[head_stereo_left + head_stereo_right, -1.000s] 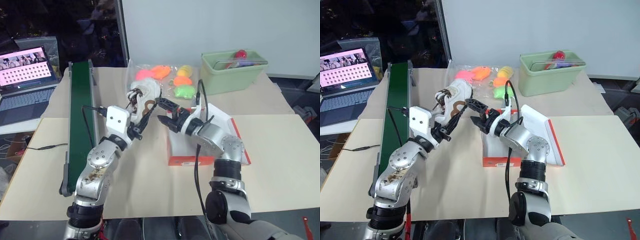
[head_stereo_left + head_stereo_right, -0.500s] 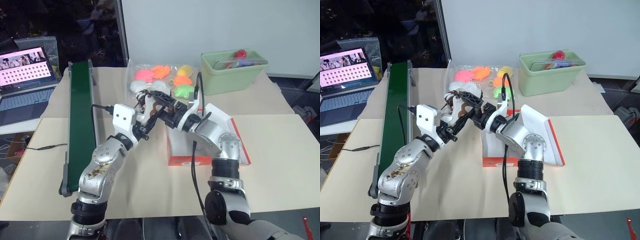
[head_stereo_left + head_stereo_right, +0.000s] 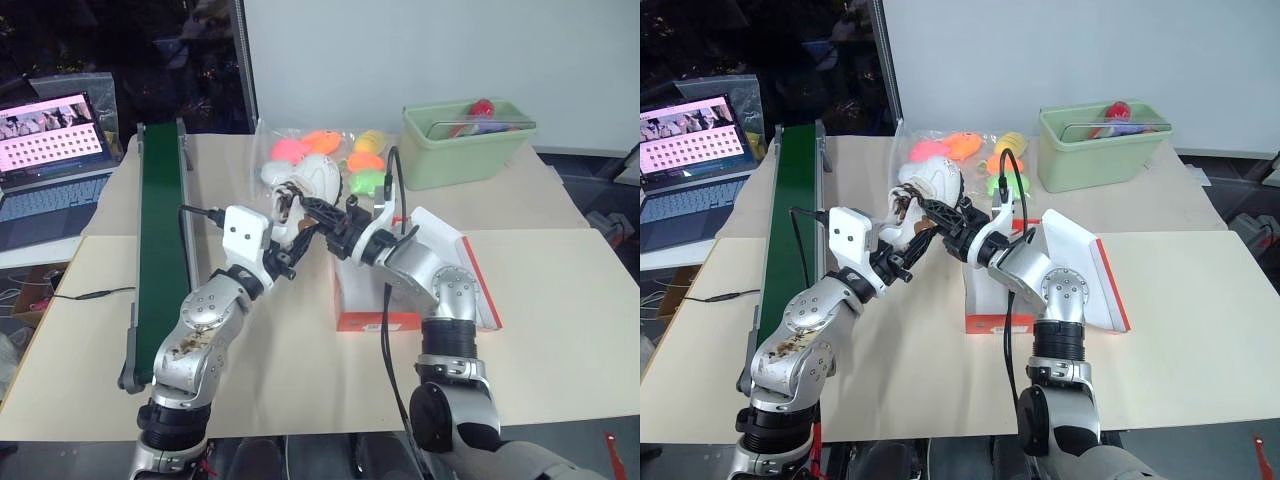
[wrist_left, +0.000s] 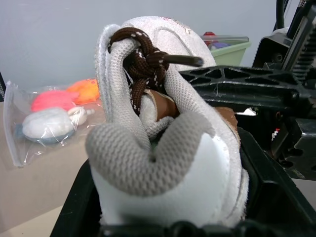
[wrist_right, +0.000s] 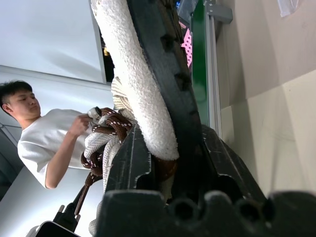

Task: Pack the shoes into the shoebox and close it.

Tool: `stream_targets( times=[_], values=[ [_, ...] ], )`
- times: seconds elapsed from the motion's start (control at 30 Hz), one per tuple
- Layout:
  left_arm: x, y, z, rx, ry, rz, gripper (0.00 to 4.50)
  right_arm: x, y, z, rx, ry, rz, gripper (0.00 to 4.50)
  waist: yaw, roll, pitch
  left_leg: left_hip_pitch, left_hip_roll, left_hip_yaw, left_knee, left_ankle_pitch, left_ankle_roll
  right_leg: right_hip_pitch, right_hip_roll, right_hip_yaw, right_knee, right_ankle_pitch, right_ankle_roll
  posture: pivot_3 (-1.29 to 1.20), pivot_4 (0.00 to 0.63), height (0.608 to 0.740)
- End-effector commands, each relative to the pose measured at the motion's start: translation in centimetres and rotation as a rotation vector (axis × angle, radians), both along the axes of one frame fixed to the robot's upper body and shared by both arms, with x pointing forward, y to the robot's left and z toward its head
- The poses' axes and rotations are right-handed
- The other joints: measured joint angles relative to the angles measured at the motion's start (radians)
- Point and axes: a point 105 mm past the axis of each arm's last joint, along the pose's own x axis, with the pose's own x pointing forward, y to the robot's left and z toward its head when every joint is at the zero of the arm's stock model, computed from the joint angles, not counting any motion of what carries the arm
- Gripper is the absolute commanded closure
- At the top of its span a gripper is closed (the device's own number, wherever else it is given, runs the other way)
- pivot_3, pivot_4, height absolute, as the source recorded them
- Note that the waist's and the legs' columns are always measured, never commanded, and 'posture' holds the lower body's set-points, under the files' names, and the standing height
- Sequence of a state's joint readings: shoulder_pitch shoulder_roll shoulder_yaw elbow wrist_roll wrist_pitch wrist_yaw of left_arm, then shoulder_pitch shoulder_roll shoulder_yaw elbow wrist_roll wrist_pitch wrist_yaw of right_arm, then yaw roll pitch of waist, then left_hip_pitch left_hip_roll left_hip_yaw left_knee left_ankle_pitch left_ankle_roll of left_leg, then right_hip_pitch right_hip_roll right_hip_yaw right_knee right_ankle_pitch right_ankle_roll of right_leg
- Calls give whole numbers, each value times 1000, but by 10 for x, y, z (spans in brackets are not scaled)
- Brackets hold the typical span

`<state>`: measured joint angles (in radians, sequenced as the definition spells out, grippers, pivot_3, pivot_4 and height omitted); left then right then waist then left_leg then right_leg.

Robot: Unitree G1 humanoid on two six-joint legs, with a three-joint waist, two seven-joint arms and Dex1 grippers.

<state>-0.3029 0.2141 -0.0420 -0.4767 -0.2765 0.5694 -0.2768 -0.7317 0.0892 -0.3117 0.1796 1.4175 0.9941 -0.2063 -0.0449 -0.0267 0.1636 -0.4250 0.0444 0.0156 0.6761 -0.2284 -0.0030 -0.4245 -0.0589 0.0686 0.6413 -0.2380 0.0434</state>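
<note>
One small white mesh shoe with dark brown laces (image 3: pixel 312 180) hangs mid-air, gripped from both sides: the left gripper (image 3: pixel 291 243) closed around its heel, the right gripper (image 3: pixel 940 215) seemingly clamped on its side wall. At 3 o'clock sits one red-orange cardboard shoebox (image 3: pixel 375 320), lid raised. Farther, one light-green plastic bin (image 3: pixel 465 150).

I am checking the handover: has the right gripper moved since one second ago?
Yes. The right gripper moved only slightly and closed on the shoe.
</note>
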Motion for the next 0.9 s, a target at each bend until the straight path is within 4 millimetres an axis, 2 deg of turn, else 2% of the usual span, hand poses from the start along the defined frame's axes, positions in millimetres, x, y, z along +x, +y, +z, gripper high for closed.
stream_targets(
  times=[0.03, 0.17, 0.27, 0.33, 0.37, 0.5, 0.63, 0.73, 0.8, 0.9],
  values=[
    [-6, -6, 7, -5, -33, -26, 2052, -20, 24, 24, 90, -79, 86, 3738, 0, 0, 0, 0, 0, 0, 0, 0, 0, 0, 0, 0, 0, 0, 0, 0, 150, 729],
    [-6, -6, 5, 2, -28, -32, 2052, -19, 24, 24, 93, -77, 73, 3738, 0, 0, 0, 0, 0, 0, 0, 0, 0, 0, 0, 0, 0, 0, 0, 0, 150, 729],
    [-9, -6, 8, 33, -71, -50, 1103, -11, 16, 29, 110, -81, 7, 3788, -1, 0, 0, 0, 0, 0, 0, 0, 0, 0, 0, 0, 0, 0, 0, 0, 150, 729],
    [-11, -9, 8, 82, -99, -72, 285, -1, 3, 34, 138, -85, -80, 3788, 0, 0, 0, 0, 0, 0, 0, 0, 0, 0, 0, 0, 0, 0, 0, 0, 150, 729],
    [-12, -10, 8, 86, -105, -81, 74, 6, -6, 37, 158, -82, -138, 3788, 0, 0, 0, 0, 0, 0, 0, 0, 0, 0, 0, 0, 0, 0, 0, 0, 150, 729],
    [-14, -9, 6, 71, -100, -83, 74, 28, -42, 47, 175, -107, -351, 3788, 4, 0, 0, 0, 0, 0, 0, 0, 0, 0, 0, 0, -1, 0, 0, 0, 150, 729],
    [-14, -8, 1, 80, -86, -72, 74, 42, -75, 59, -19, -239, -530, 3788, 2, 1, 1, -1, 0, 0, 0, 0, 0, -1, 0, 0, -1, 0, 0, 0, 150, 729],
    [-14, -7, -3, 103, -85, -64, 74, 40, -92, 75, -326, -397, -509, 3788, 2, 2, 1, -1, 0, 1, -1, 0, 0, -1, 0, 0, -1, 0, 0, 0, 150, 729],
    [-14, -8, -4, 105, -87, -62, 74, 37, -103, 70, -530, -396, -442, 3788, 5, 2, 1, -1, 0, 1, -1, 0, 0, -1, -1, 1, -1, 0, 0, 0, 150, 729],
    [-13, -7, -5, 108, -87, -65, 74, 31, -133, 59, -796, -323, -351, 3788, 7, 1, 1, -1, 0, 1, -2, 0, 0, -1, -1, 1, -2, 0, 0, 0, 150, 729]
  ],
)
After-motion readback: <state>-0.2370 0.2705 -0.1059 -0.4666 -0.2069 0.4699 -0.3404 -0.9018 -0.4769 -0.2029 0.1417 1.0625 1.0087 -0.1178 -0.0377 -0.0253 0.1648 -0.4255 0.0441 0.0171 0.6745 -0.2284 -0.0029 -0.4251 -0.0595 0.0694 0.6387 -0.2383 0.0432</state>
